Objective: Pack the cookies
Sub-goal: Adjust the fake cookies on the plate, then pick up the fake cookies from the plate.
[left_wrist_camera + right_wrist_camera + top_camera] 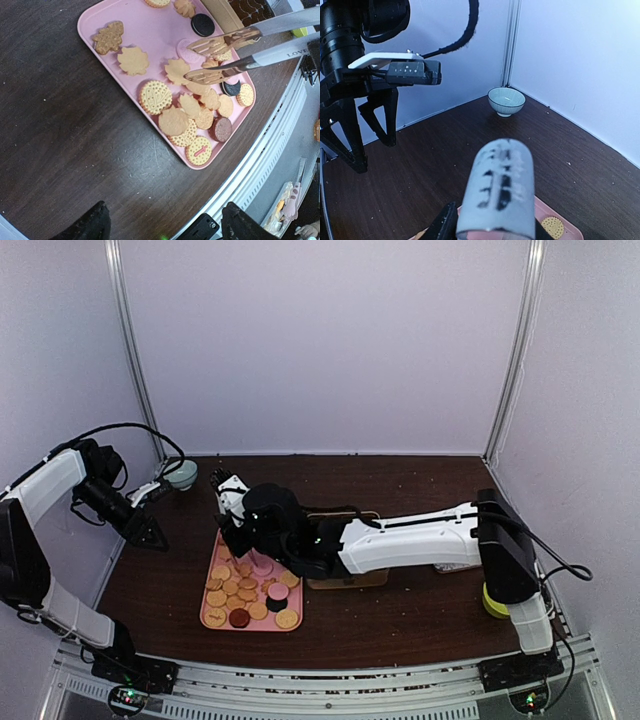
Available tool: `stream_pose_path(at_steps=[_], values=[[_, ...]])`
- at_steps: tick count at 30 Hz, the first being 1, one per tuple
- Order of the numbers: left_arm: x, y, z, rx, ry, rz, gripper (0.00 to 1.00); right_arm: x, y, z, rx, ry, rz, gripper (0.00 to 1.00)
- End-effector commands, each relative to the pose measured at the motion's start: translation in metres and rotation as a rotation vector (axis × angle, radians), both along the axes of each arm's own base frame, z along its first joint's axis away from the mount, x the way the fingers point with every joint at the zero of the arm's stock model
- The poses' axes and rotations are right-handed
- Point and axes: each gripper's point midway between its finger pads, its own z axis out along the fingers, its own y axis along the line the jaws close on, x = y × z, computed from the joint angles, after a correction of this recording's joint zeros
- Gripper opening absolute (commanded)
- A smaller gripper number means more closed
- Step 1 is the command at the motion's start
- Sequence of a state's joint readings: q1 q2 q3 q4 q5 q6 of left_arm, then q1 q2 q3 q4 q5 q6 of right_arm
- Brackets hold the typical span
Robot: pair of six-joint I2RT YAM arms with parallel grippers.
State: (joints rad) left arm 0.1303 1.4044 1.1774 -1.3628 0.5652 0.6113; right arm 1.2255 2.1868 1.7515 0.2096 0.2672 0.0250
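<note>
On the dark table [400, 620] sits a pink tray [100, 20]. The left gripper [165, 216] hangs spread and empty nearby, while the right gripper [255, 530] clasps tongs [270, 57] poised above the tray's scattered cookies [175, 120]. They are best lowered around one cookie, then squeezed gently.

One pink tray [150, 35] lay ahead of the left jaws. On it sat about sixteen tan cookies [155, 96], two black cookies [202, 24], one brown cookie [221, 129] and two pink cookies [185, 49]. A few beneath the tongs [280, 22] overlapped too much to count surely. There was one pair of tongs, reaching over the tray. One pale bowl [506, 101] stood well beyond the right jaws.
</note>
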Motion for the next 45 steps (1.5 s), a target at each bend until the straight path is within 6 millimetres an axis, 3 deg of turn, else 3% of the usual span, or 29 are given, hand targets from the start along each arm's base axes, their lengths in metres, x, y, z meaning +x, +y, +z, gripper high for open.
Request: stream_pose_path(at_steps=[1,13,20,28,35,40,45], values=[[-0.001,-0.001,-0.001,-0.018,0.011,0.007,0.79,0.012,-0.001,0.03,0.053,-0.034,-0.03,0.37],[-0.002,0.001,-0.002,-0.01,0.014,0.003,0.79,0.011,0.019,0.005,0.064,0.029,0.008,0.37],[-0.002,0.0,-0.002,-0.013,0.017,0.0,0.79,0.017,0.018,-0.017,0.0,0.013,-0.022,0.37],[-0.001,-0.001,-0.002,-0.02,0.023,0.002,0.79,0.017,0.015,-0.018,0.007,0.028,-0.026,0.33],[-0.002,0.0,-0.003,-0.019,0.025,0.002,0.78,0.017,0.005,0.014,0.066,-0.001,-0.048,0.11],[-0.002,-0.001,-0.002,-0.022,0.025,0.001,0.78,0.018,-0.008,0.05,0.112,-0.032,-0.058,0.08],[-0.002,-0.001,-0.001,-0.02,0.021,0.001,0.78,0.025,-0.049,0.089,0.18,-0.066,-0.106,0.03]])
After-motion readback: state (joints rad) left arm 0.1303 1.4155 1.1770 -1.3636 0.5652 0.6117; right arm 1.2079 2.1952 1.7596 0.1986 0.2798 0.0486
